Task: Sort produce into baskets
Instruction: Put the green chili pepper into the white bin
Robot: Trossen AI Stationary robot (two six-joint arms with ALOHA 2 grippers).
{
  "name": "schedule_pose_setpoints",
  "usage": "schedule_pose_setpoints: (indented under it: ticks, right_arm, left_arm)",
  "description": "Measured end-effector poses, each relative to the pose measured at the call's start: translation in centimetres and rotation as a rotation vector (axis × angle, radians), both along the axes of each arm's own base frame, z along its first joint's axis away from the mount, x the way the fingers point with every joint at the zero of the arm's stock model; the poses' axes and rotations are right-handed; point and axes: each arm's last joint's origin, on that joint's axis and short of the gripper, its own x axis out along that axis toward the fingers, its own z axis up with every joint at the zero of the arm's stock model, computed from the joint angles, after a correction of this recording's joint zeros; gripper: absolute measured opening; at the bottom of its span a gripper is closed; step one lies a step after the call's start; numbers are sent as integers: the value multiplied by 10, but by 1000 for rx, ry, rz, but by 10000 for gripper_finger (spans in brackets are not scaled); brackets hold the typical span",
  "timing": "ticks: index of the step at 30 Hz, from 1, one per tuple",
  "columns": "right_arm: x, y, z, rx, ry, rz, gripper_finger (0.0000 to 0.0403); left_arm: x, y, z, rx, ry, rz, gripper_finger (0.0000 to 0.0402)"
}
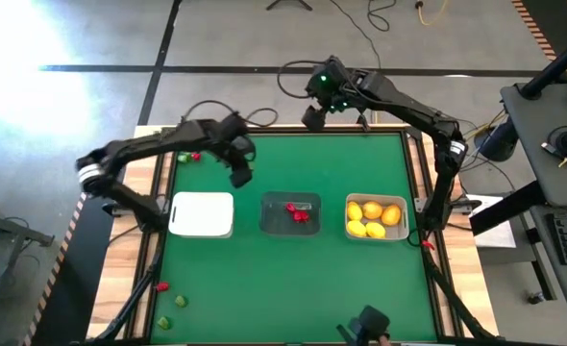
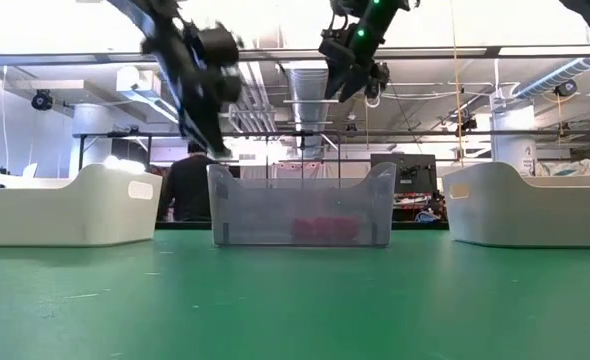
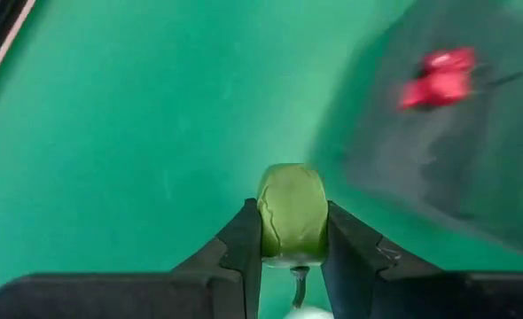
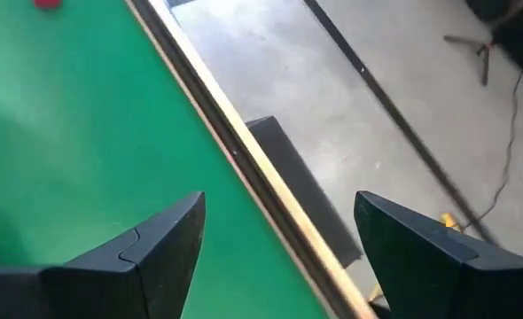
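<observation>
My left gripper [image 1: 241,175] hangs above the table between the white basket [image 1: 203,214] and the dark transparent basket [image 1: 291,213], shut on a small green piece [image 3: 292,213]. The dark basket holds red bits [image 1: 298,212]; it also shows in the left wrist view [image 3: 448,151]. The pale basket [image 1: 377,217] holds yellow and orange fruits [image 1: 372,210]. My right gripper [image 1: 314,117] is open and empty, high over the table's far edge. Loose red and green bits lie at the far left [image 1: 189,156] and near left [image 1: 171,306]. My left gripper pinches the green piece's two opposite sides [image 3: 267,232] between its two fingers. The fingers come from above, pointing down. The piece is lifted clear of the table.
The three baskets stand in a row across the table's middle. The table's wooden far edge [image 4: 244,168] and the floor beyond show under my right gripper. A person shows in the room behind the table [image 2: 188,185].
</observation>
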Motion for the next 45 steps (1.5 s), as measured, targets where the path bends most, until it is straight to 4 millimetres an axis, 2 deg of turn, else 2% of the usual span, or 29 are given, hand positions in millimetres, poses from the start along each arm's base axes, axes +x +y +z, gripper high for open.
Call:
schedule_pose_setpoints:
  ticks: [4, 7, 11, 15, 18, 22, 27, 32, 40, 45]
  right_arm:
    - [0, -3, -7, -49, 68, 96, 279]
    - [5, -12, -14, -63, 34, 185, 280]
    - [10, -26, -23, -59, -100, 202, 283]
    - [8, -29, -19, -18, -167, 127, 278]
    - [0, -22, -11, -14, -152, 135, 272]
    - [-4, -6, 1, -7, -166, 152, 264]
    - [5, 12, 5, 4, -195, 183, 256]
    - [12, 23, 5, 13, -206, 206, 254]
    - [17, 24, 8, -3, -250, 195, 250]
    - [18, 23, 11, -20, -283, 189, 249]
  left_arm:
    - [-25, -33, 43, -87, -105, 180, 71]
    - [-40, -62, 67, -203, -215, 313, 70]
    - [-55, -106, 82, -295, -276, 434, 70]
    - [-65, -145, 82, -333, -236, 507, 70]
    - [-71, -164, 74, -306, -149, 565, 70]
    - [-76, -170, 59, -225, 21, 630, 70]
    - [-73, -169, 42, -145, 130, 642, 70]
    - [-78, -165, 11, -130, 228, 659, 70]
    - [-91, -157, -49, -194, 392, 699, 71]
    - [-92, -156, -71, -233, 417, 722, 86]
